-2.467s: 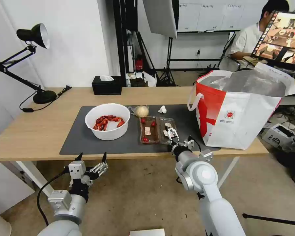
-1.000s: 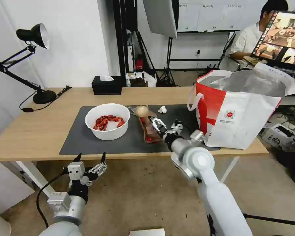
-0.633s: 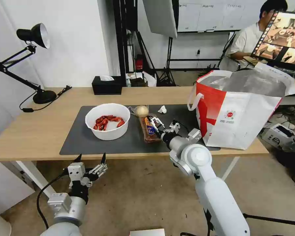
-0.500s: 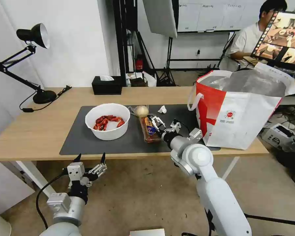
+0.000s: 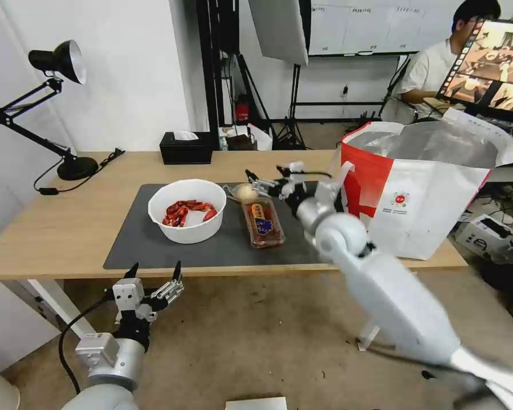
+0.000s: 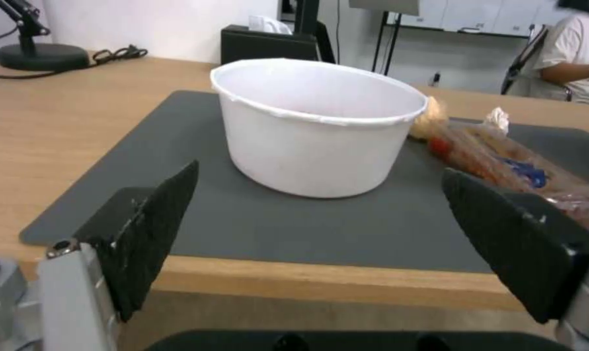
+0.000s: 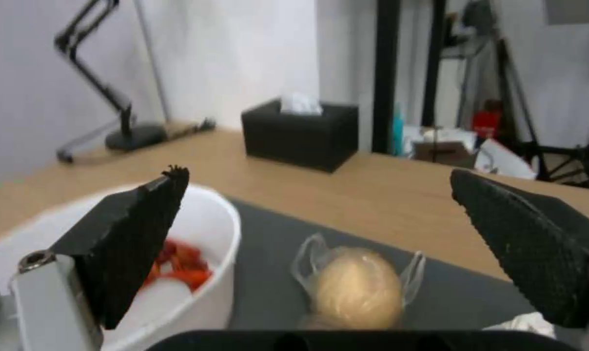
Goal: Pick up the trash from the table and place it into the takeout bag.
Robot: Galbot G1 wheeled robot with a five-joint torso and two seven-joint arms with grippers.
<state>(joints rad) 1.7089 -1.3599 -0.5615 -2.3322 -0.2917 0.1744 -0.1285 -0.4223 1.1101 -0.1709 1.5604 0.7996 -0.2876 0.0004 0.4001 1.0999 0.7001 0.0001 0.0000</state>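
On the table (image 5: 68, 228), the white bowl (image 5: 187, 212) of red shells sits on the dark mat (image 5: 154, 250). To its right lies the clear clamshell box (image 5: 263, 223), lid folded shut. Behind the box is the wrapped beige bun (image 5: 246, 192). My right gripper (image 5: 263, 174) hovers open above and in front of the bun (image 7: 356, 287), holding nothing; a corner of the white tissue (image 7: 528, 324) shows beside it. The takeout bag (image 5: 433, 199) stands open at the right. My left gripper (image 5: 151, 280) hangs open in front of the table edge, facing the bowl (image 6: 317, 126), the box (image 6: 509, 168) and the tissue (image 6: 496, 118).
A black tissue box (image 5: 185, 148) and a black desk lamp (image 5: 68, 165) stand at the back left of the table. Bare wood lies left of the mat. A person sits at a screen behind the bag.
My right gripper folded the clamshell lid shut, let go, then rose and moved in front of the bun. The left arm has stayed put.
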